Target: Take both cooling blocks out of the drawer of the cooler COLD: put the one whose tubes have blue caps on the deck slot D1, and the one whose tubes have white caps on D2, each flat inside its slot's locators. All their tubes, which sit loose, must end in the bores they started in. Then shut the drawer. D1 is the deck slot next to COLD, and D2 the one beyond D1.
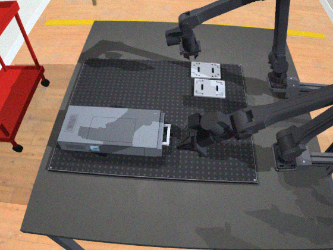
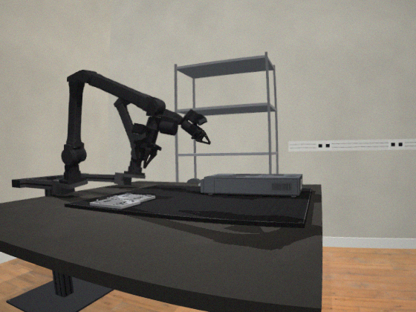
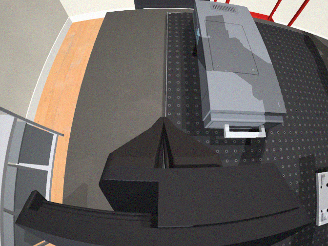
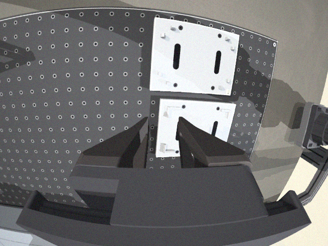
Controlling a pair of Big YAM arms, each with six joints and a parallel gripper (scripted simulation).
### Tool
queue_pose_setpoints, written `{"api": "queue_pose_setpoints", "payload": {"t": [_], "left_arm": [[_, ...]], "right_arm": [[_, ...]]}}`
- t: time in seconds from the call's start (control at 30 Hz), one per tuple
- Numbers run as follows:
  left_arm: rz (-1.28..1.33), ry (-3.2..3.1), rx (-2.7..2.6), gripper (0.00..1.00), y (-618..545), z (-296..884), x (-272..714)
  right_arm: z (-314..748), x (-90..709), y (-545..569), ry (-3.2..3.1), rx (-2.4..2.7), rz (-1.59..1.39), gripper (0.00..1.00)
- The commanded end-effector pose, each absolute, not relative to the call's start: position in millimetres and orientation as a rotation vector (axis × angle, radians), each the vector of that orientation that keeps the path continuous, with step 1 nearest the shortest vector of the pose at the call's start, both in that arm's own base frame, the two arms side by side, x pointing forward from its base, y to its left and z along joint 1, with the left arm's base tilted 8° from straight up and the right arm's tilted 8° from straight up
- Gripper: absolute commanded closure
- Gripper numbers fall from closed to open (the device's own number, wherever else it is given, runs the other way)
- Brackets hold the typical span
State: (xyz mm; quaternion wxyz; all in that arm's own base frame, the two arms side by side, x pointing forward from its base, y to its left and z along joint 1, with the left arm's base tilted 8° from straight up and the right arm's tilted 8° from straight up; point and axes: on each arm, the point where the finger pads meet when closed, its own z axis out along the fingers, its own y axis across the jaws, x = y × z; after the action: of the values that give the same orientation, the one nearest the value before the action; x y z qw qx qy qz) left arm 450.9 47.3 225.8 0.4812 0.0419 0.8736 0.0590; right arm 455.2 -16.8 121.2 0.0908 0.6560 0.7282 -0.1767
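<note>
The grey cooler COLD (image 1: 111,125) (image 2: 249,185) (image 3: 233,90) stands with its drawer front against its body. Its white handle (image 1: 168,135) (image 3: 245,134) faces the arms. The cooling blocks and tubes are hidden. The white deck slot D1 (image 1: 209,90) (image 3: 322,198) (image 4: 198,111) lies beside D2 (image 1: 206,72) (image 4: 195,58); both are bare. My left gripper (image 1: 178,147) (image 2: 209,143) (image 3: 163,123) is shut and empty, above the board off the handle's end. My right gripper (image 1: 191,57) (image 2: 145,166) (image 4: 163,122) is partly open and empty, high up near the deck slots.
The dark perforated board (image 1: 119,80) (image 2: 223,204) (image 4: 92,111) carries the cooler and both slots. It lies on a grey table (image 1: 143,208). A red cart (image 1: 15,104) stands beyond the table edge, and a shelf rack (image 2: 224,111) stands behind.
</note>
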Motion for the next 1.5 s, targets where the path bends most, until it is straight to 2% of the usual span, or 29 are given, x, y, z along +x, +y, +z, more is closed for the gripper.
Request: {"api": "queue_pose_setpoints", "payload": {"t": [0.0,0.83,1.13,1.47], "left_arm": [[0.142,1.994,0.106,1.00,34,304,470],[0.092,1.819,0.141,1.00,9,373,466],[0.098,1.781,0.132,1.00,-3,450,463],[0.084,1.724,0.130,1.00,-5,457,463]], "right_arm": [[137,467,-14,2.142,1.943,-0.476,0.72],[137,467,-14,2.142,1.943,-0.476,0.72],[137,467,-14,2.142,1.943,-0.476,0.72],[137,467,-14,2.142,1.943,-0.476,0.72]]}}
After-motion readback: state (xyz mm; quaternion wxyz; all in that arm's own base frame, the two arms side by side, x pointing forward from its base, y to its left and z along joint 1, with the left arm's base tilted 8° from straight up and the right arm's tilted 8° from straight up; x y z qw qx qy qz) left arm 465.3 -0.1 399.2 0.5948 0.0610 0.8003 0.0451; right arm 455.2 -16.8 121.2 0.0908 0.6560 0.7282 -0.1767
